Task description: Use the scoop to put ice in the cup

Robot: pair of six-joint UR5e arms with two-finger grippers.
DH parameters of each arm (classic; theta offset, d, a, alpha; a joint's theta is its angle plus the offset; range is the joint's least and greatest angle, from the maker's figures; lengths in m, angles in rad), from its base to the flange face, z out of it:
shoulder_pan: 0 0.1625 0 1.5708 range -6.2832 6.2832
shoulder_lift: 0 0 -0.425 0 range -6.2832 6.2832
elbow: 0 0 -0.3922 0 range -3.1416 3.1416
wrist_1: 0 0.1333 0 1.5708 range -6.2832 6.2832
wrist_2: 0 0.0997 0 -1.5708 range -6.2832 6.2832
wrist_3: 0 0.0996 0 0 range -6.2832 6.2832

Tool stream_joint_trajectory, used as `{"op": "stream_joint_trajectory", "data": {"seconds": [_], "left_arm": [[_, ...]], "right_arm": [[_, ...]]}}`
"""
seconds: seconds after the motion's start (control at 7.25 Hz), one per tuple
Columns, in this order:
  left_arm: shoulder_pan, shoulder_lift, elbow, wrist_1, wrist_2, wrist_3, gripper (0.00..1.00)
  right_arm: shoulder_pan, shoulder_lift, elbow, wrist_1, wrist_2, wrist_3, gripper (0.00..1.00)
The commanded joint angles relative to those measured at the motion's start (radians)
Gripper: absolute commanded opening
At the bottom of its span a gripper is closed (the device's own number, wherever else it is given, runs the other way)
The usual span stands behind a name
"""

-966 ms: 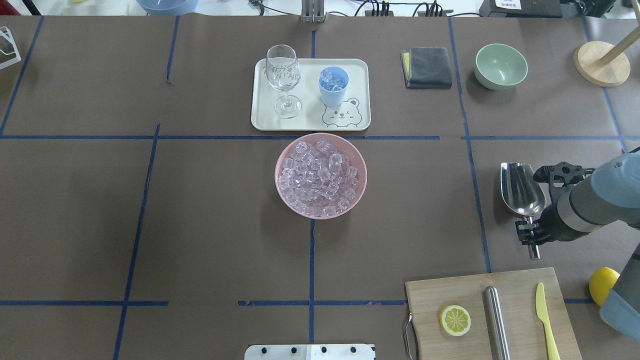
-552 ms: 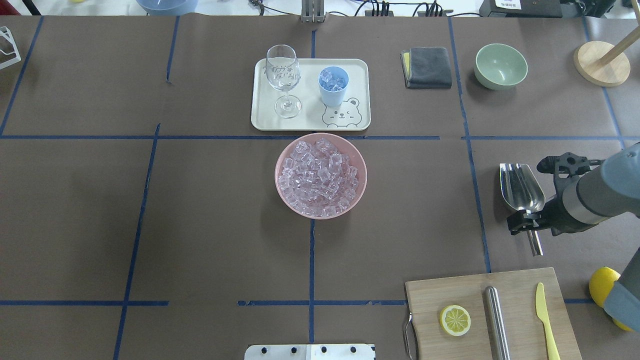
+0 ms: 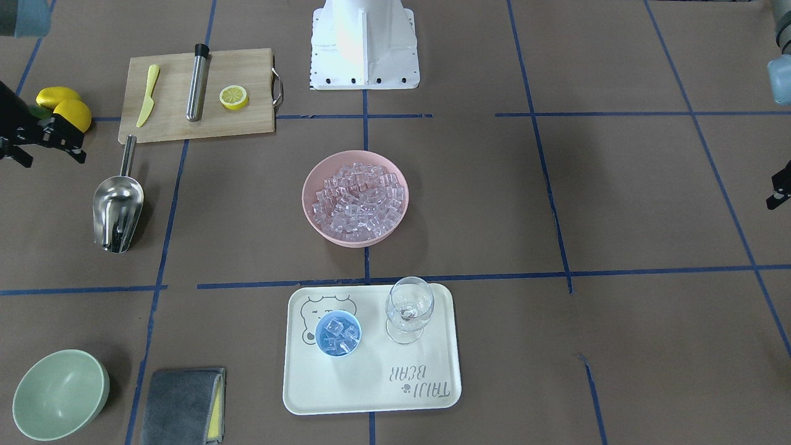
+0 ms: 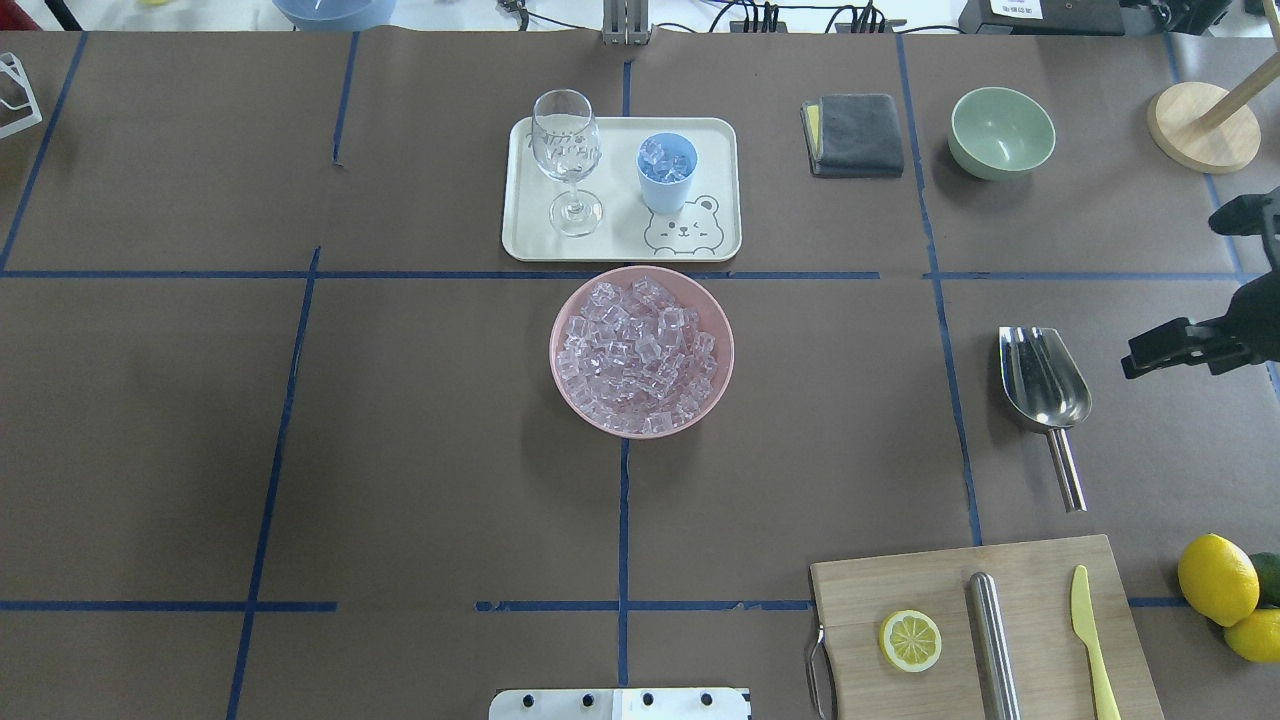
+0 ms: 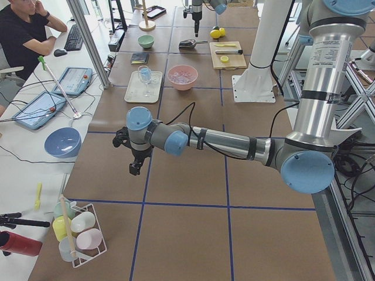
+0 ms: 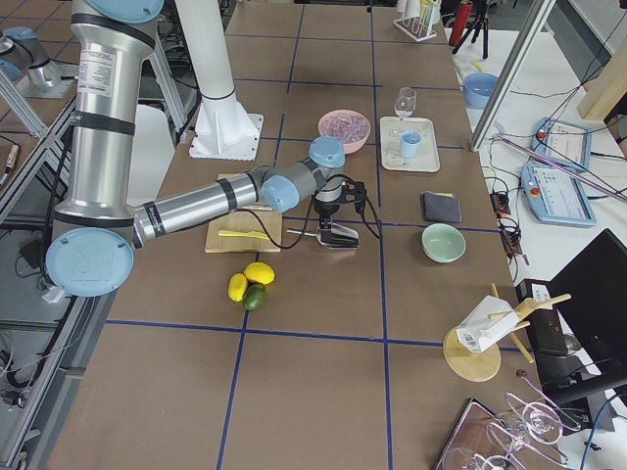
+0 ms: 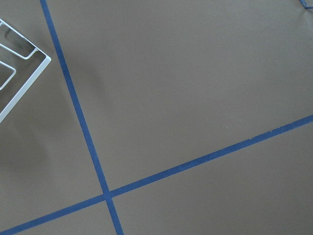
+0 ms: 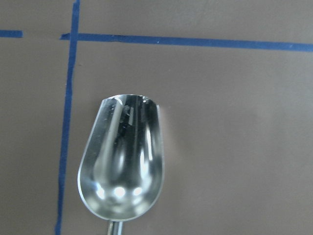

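The steel scoop (image 4: 1045, 385) lies alone on the table at the right, its handle toward the cutting board; it also shows in the front view (image 3: 117, 207) and the right wrist view (image 8: 122, 161). My right gripper (image 4: 1140, 360) is open and empty, raised and off to the right of the scoop. The light-blue cup (image 4: 667, 175) stands on the tray (image 4: 525, 240) with a few ice cubes (image 3: 338, 334) in it. More ice (image 4: 640, 350) fills the pink bowl (image 4: 565, 390) at the centre. My left gripper (image 5: 136, 161) hovers far left; it is open and empty.
A wine glass (image 4: 567, 160) stands on the tray beside the cup. A cutting board (image 4: 870, 590) holds a lemon half (image 4: 910, 640), steel cylinder (image 4: 993, 640) and yellow knife (image 4: 1090, 640). Lemons (image 4: 1215, 580), green bowl (image 4: 1002, 132), grey cloth (image 4: 855, 135) and wooden stand (image 4: 1200, 125) sit at the right.
My right gripper has let go of the scoop's handle and drawn back up and to the right. The scoop stays flat on the table.
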State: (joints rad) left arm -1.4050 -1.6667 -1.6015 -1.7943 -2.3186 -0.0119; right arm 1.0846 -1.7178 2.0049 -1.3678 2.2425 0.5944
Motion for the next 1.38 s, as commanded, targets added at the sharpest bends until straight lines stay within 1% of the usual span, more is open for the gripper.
{"op": "stream_joint_trajectory", "data": {"seconds": [0.0, 0.14, 0.28, 0.41, 0.55, 0.83, 0.97, 1.1, 1.24], "left_arm": [[-0.046, 0.069, -0.029, 0.024, -0.074, 0.021, 1.00], [-0.080, 0.105, -0.032, 0.032, -0.094, 0.103, 1.00], [-0.116, 0.122, -0.032, 0.064, -0.093, 0.169, 1.00], [-0.146, 0.125, -0.029, 0.102, -0.078, 0.214, 1.00], [-0.173, 0.127, -0.032, 0.107, -0.046, 0.220, 1.00], [-0.187, 0.130, -0.028, 0.134, -0.035, 0.221, 1.00], [-0.187, 0.134, -0.025, 0.136, -0.036, 0.211, 1.00], [-0.186, 0.134, -0.009, 0.136, -0.036, 0.207, 1.00], [-0.187, 0.136, -0.006, 0.153, -0.036, 0.192, 1.00]], "right_arm": [[0.171, -0.009, -0.066, -0.039, 0.055, -0.300, 1.00], [0.278, -0.005, -0.151, -0.036, 0.139, -0.421, 1.00], [0.364, -0.002, -0.222, -0.039, 0.161, -0.599, 1.00], [0.412, 0.001, -0.271, -0.036, 0.152, -0.672, 1.00], [0.420, 0.004, -0.285, -0.027, 0.126, -0.671, 1.00], [0.420, 0.000, -0.284, -0.020, 0.033, -0.666, 1.00], [0.420, 0.003, -0.278, -0.020, 0.016, -0.665, 1.00], [0.429, 0.003, -0.285, -0.036, 0.023, -0.656, 1.00], [0.449, -0.008, -0.291, -0.039, 0.066, -0.654, 1.00]]}}
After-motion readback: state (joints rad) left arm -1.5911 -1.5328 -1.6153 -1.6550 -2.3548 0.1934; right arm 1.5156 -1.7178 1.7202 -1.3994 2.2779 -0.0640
